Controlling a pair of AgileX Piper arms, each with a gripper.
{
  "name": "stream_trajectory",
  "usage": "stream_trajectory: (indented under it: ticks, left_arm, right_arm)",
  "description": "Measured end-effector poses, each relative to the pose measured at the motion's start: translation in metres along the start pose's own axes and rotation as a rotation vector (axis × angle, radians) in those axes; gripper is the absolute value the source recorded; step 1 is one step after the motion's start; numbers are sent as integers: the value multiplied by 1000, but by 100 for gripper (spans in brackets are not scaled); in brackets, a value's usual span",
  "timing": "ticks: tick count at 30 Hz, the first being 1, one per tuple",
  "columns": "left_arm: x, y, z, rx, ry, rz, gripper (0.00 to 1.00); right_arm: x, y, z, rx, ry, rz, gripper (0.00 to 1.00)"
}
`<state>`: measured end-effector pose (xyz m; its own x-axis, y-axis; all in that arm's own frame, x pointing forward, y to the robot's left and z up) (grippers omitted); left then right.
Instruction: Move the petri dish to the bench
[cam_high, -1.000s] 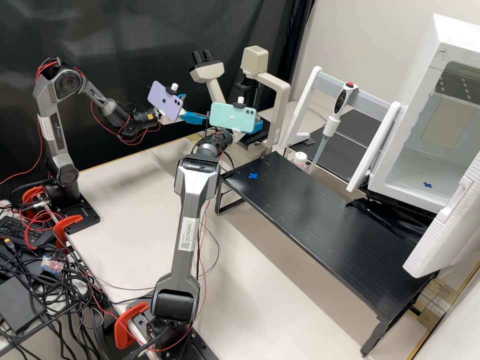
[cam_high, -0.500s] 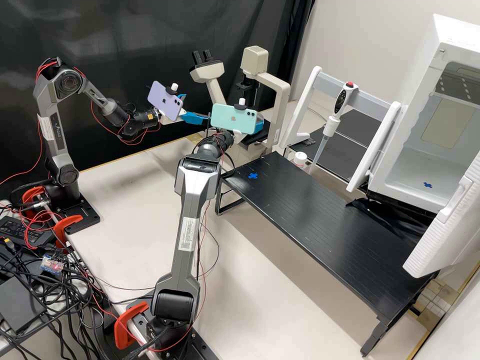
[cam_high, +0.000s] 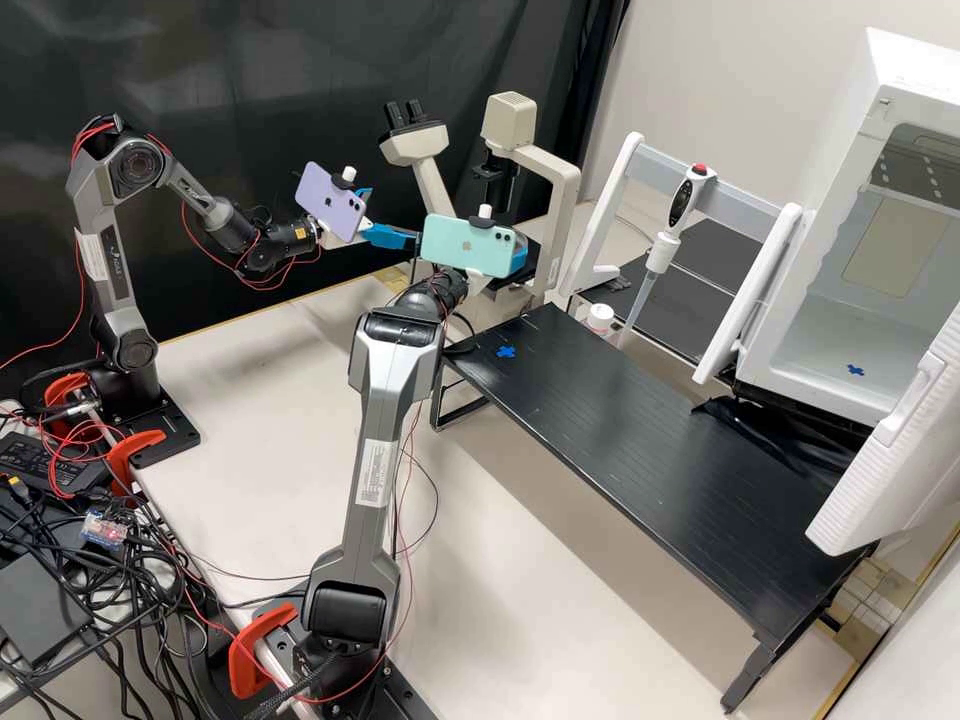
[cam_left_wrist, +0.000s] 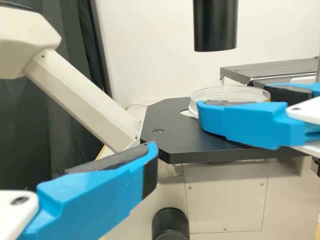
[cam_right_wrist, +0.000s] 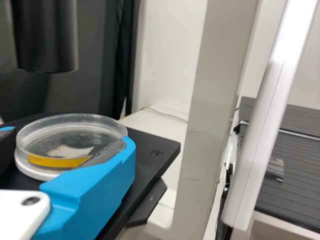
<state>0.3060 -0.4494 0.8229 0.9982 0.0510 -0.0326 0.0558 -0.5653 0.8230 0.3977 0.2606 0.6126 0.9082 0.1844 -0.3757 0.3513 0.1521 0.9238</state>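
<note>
The clear round petri dish (cam_right_wrist: 72, 135) with a yellow band is held in my right gripper at the microscope's black stage, as is the dish (cam_left_wrist: 230, 94) in the left wrist view. My right gripper (cam_high: 519, 252) is at the stage, partly behind its green phone. In the right wrist view my right gripper (cam_right_wrist: 69, 150) stands around the dish, one finger at each side. My left gripper (cam_high: 395, 214) is open and empty, left of the stage. One finger of my left gripper (cam_left_wrist: 107, 192) shows low in its wrist view, apart from the dish.
The raised black bench (cam_high: 640, 450) bears a blue cross mark. Around the dish stand the black objective tube (cam_left_wrist: 215, 25) and the microscope's beige pillar (cam_right_wrist: 217, 100). A pipette (cam_high: 665, 240) hangs on a white-legged rack, with an open white cabinet (cam_high: 850, 330) at the right.
My right gripper with its green phone has shifted slightly right and down at the microscope. The left arm has kept still.
</note>
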Motion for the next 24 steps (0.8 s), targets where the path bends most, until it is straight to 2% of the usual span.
stream_trajectory:
  ticks: [5, 10, 18, 24]
  left_arm:
    - [0, 0, 0, 0, 0, 0, 100]
    - [0, 0, 0, 0, 0, 0, 100]
    - [0, 0, 0, 0, 0, 0, 100]
    - [0, 0, 0, 0, 0, 0, 100]
  right_arm:
    - [-22, 8, -2, -9, 46, -4, 0]
    - [-43, 14, -1, 5, 62, -16, 0]
    - [-74, 24, 9, 8, 87, -10, 0]
    - [-99, 46, 30, 28, 90, 78, 0]
